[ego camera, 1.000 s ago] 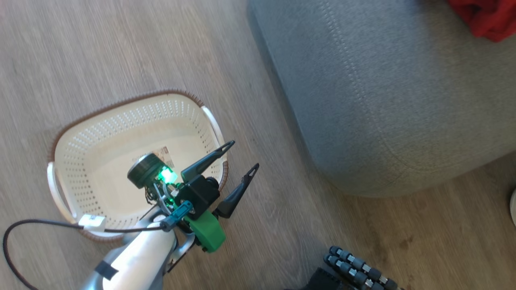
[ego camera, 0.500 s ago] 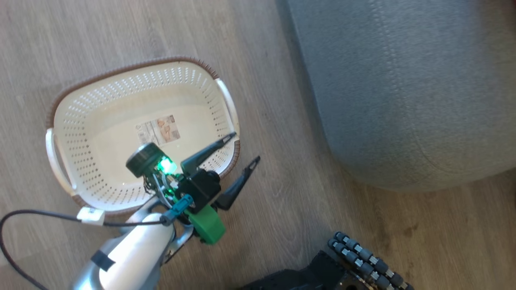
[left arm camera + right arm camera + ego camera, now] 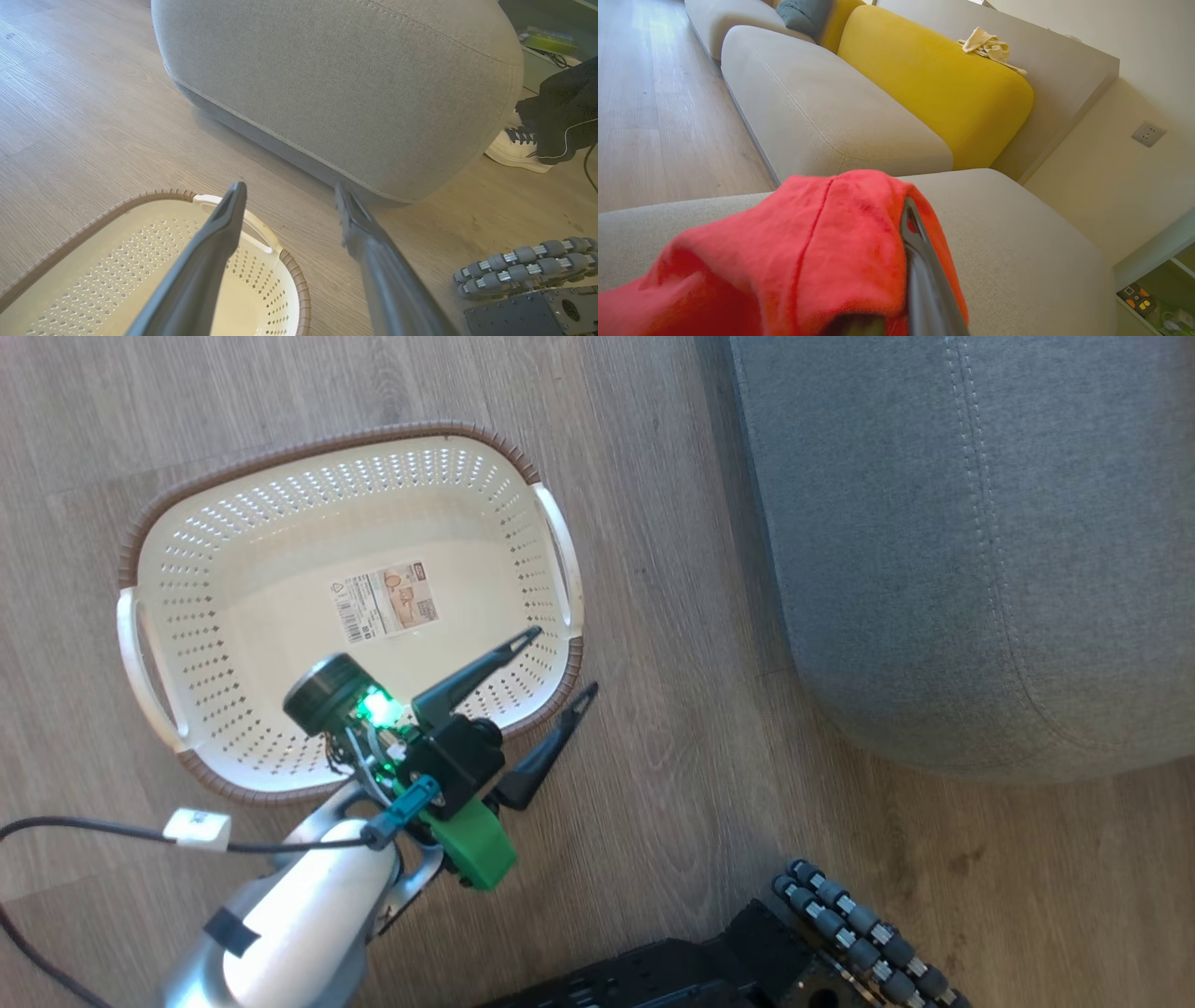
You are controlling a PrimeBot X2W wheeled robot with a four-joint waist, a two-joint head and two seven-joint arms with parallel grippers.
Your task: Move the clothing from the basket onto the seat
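One red piece in play: the clothing (image 3: 808, 242) sits lower left in the right wrist view, with the right gripper (image 3: 903, 219) clamped shut on it over the seat (image 3: 1017, 224) — touching or not, can't tell. In the head view the basket (image 3: 280, 518), left of centre, holds just its label sticker (image 3: 385, 602). The left gripper (image 3: 563, 661) hovers at its lower-right rim, jaws spread wide, nothing btwn them. Step in hand, I reckon, is the drop-off — next it needs to lower, then open the right jaws w/o snagging fabric.
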